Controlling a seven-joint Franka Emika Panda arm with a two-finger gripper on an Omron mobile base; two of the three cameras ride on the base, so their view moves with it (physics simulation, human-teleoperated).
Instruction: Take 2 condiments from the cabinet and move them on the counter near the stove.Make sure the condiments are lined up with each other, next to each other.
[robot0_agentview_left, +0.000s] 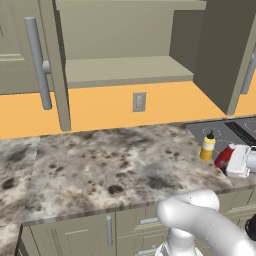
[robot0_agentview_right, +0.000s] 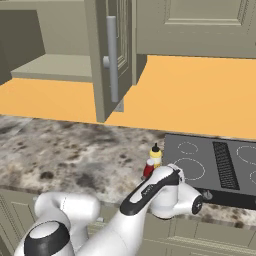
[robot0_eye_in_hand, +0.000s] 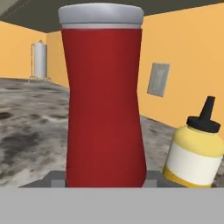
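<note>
The broad mottled grey-beige stone-look counter (robot0_agentview_left: 115, 165) spreads out beneath and ahead of the gripper (robot0_agentview_left: 231, 159), with the flat black glass cooktop (robot0_agentview_right: 210, 162) just off to its side. Above and well beyond the gripper hangs the olive-grey wall cabinet (robot0_agentview_left: 125, 65), doors swung wide, its flat inner shelf bare; both bottles are already out of it.

The gripper is pinched on the slim red squeeze bottle with the white cap (robot0_eye_in_hand: 103, 100), which is held tilted between the jaws, low over or on the counter by the cooktop's near corner. I cannot tell whether its base is touching the stone. Just beside the gripper, a little further from the robot, the small yellow squeeze bottle with the pale band and black pointed nozzle (robot0_eye_in_hand: 197, 151) stands upright on the counter.

The step in hand looks like setting the red bottle down. To do it well, bring the bottle vertical, settle the base fully before letting go, place it close alongside the yellow one without knocking it, then spread the jaws gently and back straight away.
</note>
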